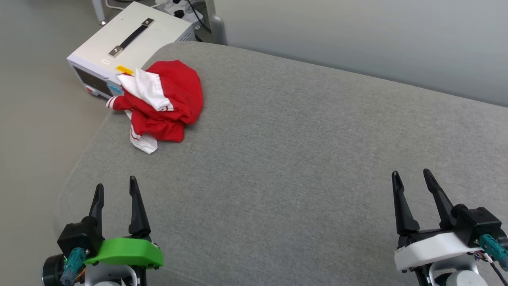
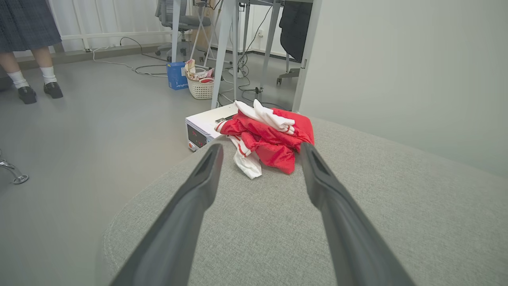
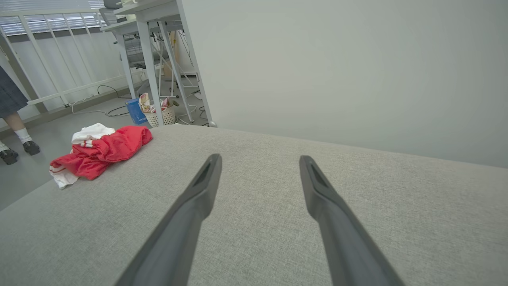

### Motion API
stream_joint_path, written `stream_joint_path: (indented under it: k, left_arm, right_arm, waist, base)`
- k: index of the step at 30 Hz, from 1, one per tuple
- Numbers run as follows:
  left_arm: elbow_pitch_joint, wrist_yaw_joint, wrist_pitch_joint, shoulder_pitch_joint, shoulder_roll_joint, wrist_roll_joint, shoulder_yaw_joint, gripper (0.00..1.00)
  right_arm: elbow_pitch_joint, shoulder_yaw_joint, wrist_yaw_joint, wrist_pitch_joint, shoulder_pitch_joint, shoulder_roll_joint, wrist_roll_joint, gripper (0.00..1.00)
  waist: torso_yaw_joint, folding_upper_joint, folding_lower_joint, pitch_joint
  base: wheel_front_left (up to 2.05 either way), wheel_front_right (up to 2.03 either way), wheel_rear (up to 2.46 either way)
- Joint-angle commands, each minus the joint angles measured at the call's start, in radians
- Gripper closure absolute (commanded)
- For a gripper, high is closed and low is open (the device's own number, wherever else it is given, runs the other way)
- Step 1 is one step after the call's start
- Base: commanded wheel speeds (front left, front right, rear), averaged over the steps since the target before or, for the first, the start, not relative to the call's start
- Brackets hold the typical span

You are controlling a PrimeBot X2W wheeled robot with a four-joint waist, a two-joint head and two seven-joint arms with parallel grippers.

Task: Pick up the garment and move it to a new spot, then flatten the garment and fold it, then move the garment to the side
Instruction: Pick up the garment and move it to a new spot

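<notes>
Head view | garment [image 1: 166, 101] crumpled at cushion [image 1: 297, 167] far-left corner, awaiting your pickup | left end effector [image 1: 115, 182], right end effector [image 1: 411, 173] spread, empty

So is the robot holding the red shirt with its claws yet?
No, nothing is held. The left gripper and right gripper are both open and empty, apart from the garment, which lies crumpled on the grey cushion.
</notes>
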State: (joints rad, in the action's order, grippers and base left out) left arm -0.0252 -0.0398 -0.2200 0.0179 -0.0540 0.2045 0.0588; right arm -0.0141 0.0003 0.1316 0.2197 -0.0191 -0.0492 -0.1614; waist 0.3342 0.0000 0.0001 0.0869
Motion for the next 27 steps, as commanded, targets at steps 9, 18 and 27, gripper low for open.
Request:
stream_joint_path:
  k: [9, 18, 27]
  left_arm:
    - [-0.014, -0.009, -0.026, -0.005, 0.004, 0.043, 0.011, 0.0]
    - [-0.029, 0.013, -0.042, -0.024, 0.004, 0.084, 0.037, 0.0]
    - [-0.095, 0.151, -0.042, -0.272, -0.057, 0.049, 0.141, 0.0]
  right_arm:
    - [-0.001, 0.004, -0.001, 0.027, 0.0, -0.001, -0.002, 0.0]
    - [-0.001, 0.012, -0.001, 0.042, -0.002, -0.001, -0.009, 0.0]
    - [0.028, 0.016, -0.001, 0.042, 0.054, -0.001, 0.037, 0.0]
  waist:
    - [0.117, 0.0, -0.0001, 0.015]
    - [0.135, 0.0, -0.0001, 0.024]
    - [0.081, 0.0, -0.0001, 0.114]
  base:
    - [0.0, 0.0, 0.0]
    - [0.0, 0.0, 0.0]
    - [0.0, 0.0, 0.0]
